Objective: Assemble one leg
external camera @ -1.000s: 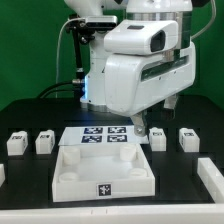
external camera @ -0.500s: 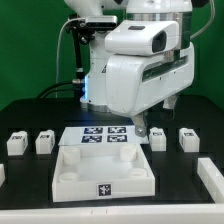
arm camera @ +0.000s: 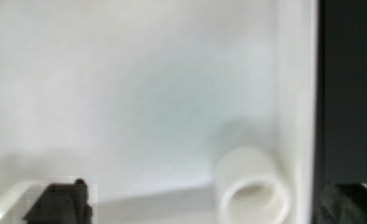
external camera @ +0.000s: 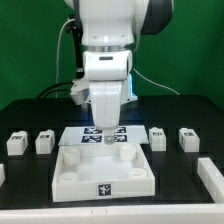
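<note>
exterior view, gripper (external camera: 106, 137) above tray (external camera: 70, 178), nearest leg (external camera: 157, 138) apart, untouched

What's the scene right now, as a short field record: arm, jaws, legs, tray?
arm: arm over the back of the tray and the marker board
jaws: open, empty
legs: four, none gripped; leg and leg at the exterior view's left of the tray, leg and leg at its right
wrist view: white tray floor, one round socket
</note>
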